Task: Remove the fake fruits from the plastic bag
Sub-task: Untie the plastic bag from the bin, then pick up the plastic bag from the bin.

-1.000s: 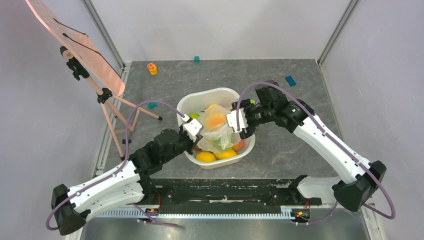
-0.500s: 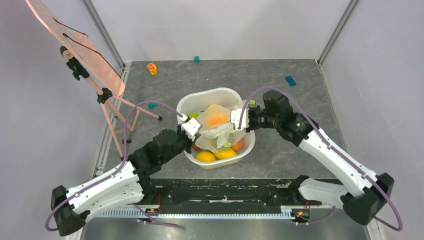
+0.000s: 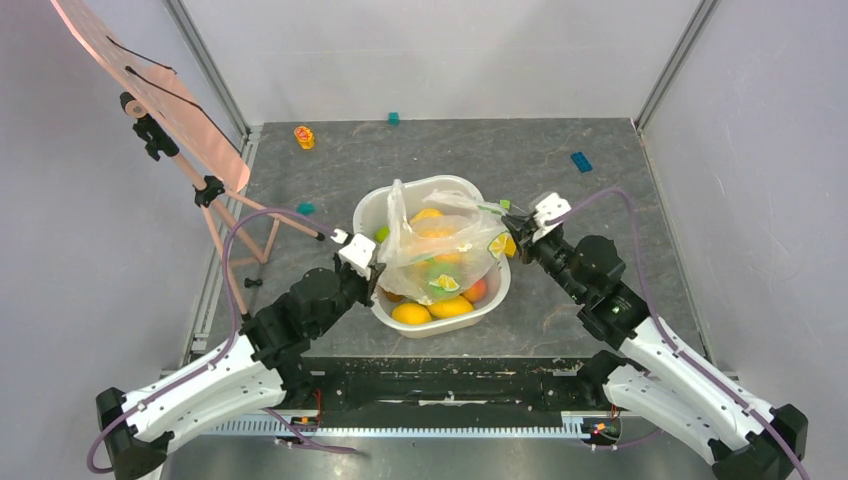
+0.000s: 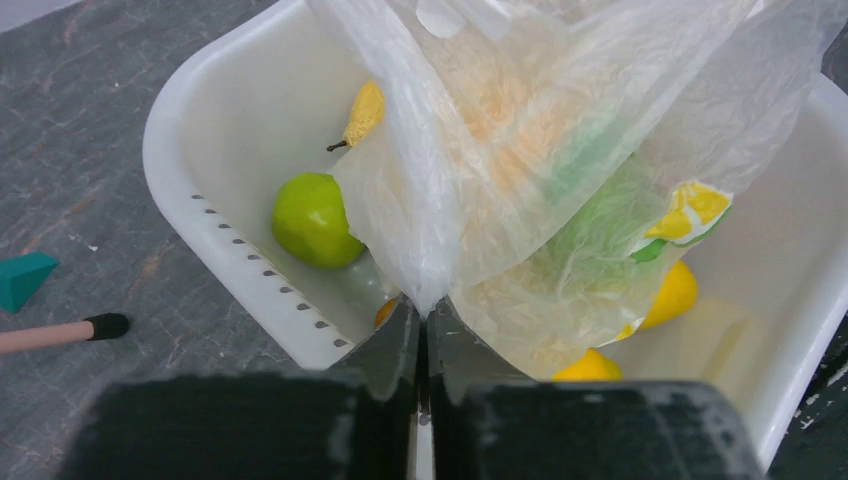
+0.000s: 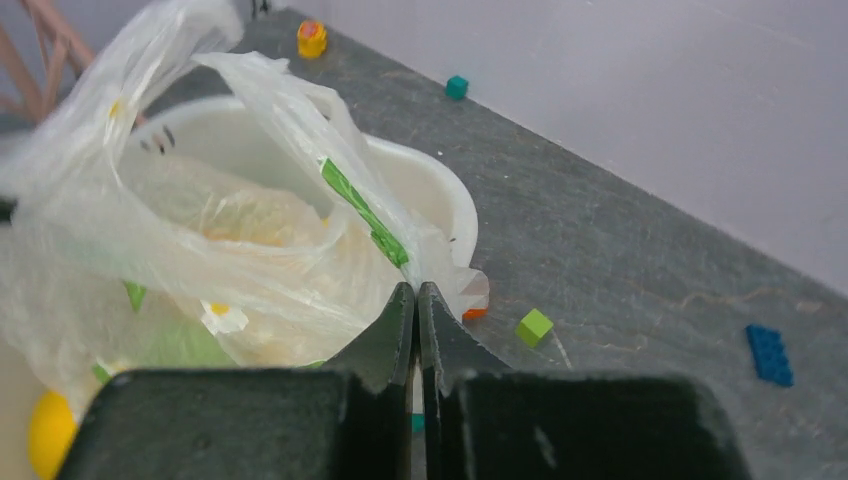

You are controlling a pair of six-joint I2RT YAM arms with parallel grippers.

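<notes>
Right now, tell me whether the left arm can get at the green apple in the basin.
Probably not yet: its jaws are shut on the plastic bag. The green apple lies uncovered in the basin beside the bag, so letting go should free the way.

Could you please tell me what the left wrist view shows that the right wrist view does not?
Only the left wrist view: a green fruit loose in the basin, and the left gripper shut on the bag. Only the right wrist view: the right gripper shut on the bag's other side, plus a lime block and a blue block outside the basin. Both: the bag held above the basin, fruit colours showing through it.
</notes>
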